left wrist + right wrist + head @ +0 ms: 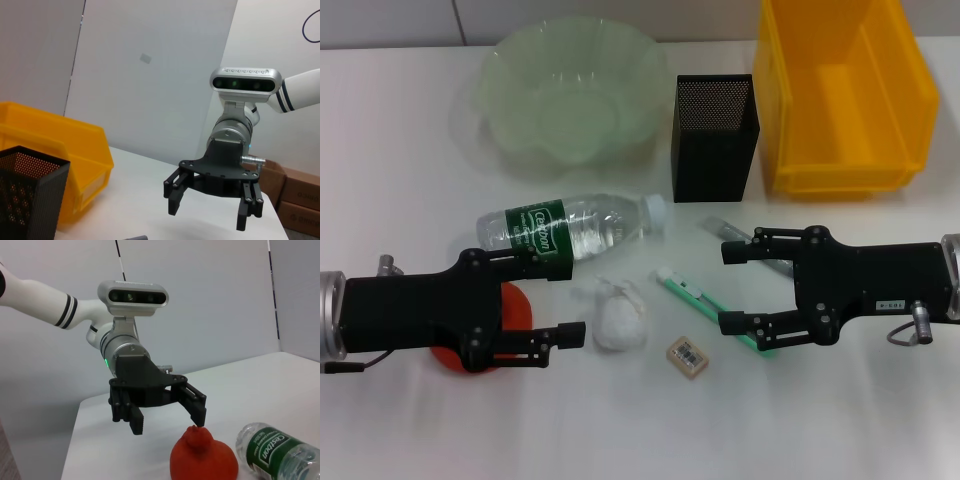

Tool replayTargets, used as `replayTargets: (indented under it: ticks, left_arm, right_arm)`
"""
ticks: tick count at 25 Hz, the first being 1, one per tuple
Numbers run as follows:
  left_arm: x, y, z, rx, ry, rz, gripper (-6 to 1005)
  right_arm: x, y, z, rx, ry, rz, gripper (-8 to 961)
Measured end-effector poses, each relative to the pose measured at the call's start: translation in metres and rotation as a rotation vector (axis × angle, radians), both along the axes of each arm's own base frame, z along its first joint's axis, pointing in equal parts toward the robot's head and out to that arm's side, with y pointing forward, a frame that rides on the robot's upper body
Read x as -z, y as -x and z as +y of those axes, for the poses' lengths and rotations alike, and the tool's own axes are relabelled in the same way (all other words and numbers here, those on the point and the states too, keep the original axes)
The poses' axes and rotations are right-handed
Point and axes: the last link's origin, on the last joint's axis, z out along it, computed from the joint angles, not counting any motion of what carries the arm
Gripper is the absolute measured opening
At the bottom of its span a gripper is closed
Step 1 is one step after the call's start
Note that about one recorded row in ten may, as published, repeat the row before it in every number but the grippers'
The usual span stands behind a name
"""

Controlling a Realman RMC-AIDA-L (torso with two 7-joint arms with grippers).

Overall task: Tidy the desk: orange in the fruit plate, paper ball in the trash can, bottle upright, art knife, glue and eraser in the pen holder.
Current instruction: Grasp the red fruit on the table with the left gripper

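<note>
Lying on the table [400, 430]: fruit plate [570, 95] far left; bottle [570, 225] on its side, axis left-right; orange [510, 310] beneath the spread left pincer [555, 300]. Right pincer [735, 285] spread, farther off.

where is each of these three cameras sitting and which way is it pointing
Head view: on the robot's head, looking down at the table; shows both arms, left gripper open over the orange, right gripper open above the art knife.
Left wrist view: on the left arm, facing across to the right gripper, pen holder and trash can.
Right wrist view: on the right arm, facing the left gripper, orange and bottle.
Shared: each wrist view shows the opposite gripper, also seen from the head.
</note>
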Motion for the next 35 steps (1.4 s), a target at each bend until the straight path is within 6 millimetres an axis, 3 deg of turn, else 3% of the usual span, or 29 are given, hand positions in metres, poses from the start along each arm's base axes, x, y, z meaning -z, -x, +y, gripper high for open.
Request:
replayTargets:
  ticks: [18, 28, 35]
  left_arm:
    - [-0.005, 0.003, 0.001, -0.003, -0.024, 0.004, 777]
    - [-0.024, 0.040, -0.008, -0.082, -0.116, 0.098, 774]
    - [-0.022, 0.054, -0.011, -0.111, -0.156, 0.162, 772]
  right_arm:
    - [-0.001, 0.000, 0.001, -0.003, -0.003, -0.002, 817]
    - [-0.002, 0.002, 0.003, -0.005, -0.002, -0.004, 816]
    - [-0.003, 0.004, 0.006, -0.007, 0.000, -0.006, 816]
